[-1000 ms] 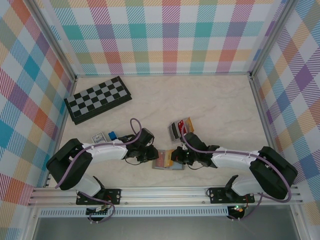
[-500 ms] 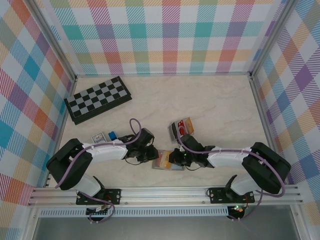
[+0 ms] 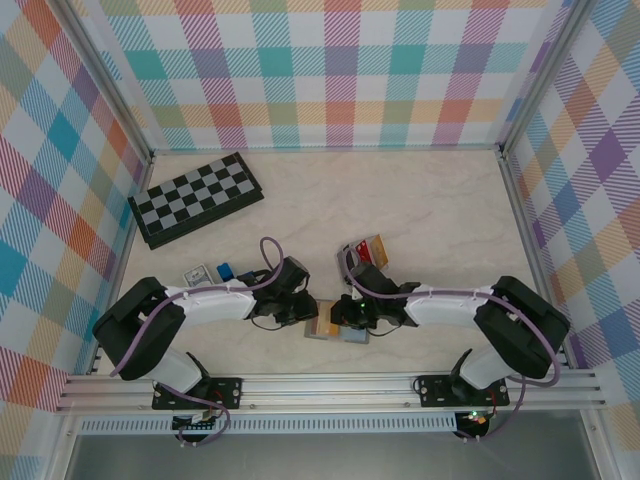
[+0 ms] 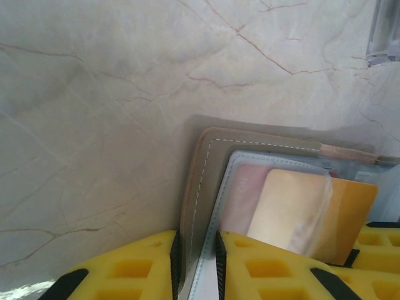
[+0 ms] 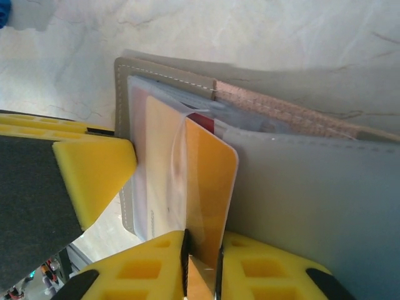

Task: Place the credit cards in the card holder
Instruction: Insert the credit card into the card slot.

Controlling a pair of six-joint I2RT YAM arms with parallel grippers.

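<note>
Near front of table (image 3: 420, 200), card holder (image 5: 300, 200) lay open between arms. Right claw (image 5: 201, 265), pinching orange card (image 5: 209, 181), had slid left since second ago, so card sat deeper under clear pocket; insertion looked nearly done. Card's long axis ran front-back, leading edge pointing left. Left claw (image 4: 197, 262) clamped holder's edge. Spare cards (image 3: 368, 248) waited behind.

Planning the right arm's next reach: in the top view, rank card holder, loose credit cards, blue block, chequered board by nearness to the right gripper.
1. card holder, at the right gripper itself.
2. credit cards, just beyond it.
3. blue block, to the left.
4. chequered board, far back left.
</note>
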